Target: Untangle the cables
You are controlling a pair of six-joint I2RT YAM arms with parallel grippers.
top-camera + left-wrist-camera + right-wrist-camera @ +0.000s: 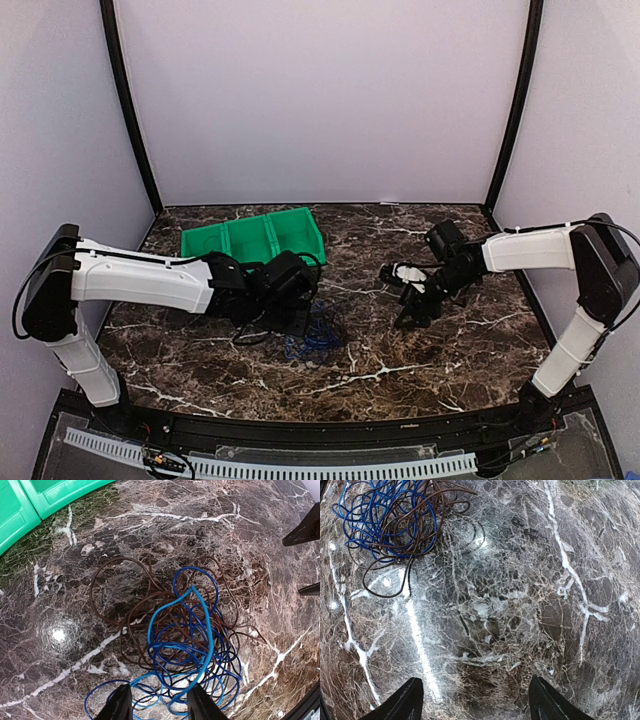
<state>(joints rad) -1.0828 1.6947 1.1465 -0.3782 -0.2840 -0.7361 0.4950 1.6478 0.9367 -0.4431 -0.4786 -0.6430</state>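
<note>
A tangle of dark blue, light blue and brown cables (185,640) lies on the marble table; it shows in the top view (315,335) and the right wrist view (390,517). My left gripper (300,322) hangs right over the tangle, its jaws open with cable loops between the fingertips (159,705); I cannot tell if a strand is pinched. My right gripper (415,312) is open and empty above bare marble (475,700), to the right of the tangle.
A green three-compartment bin (252,238) stands at the back left, also in the left wrist view (35,500). The black frame and a white slotted rail (300,462) run along the near edge.
</note>
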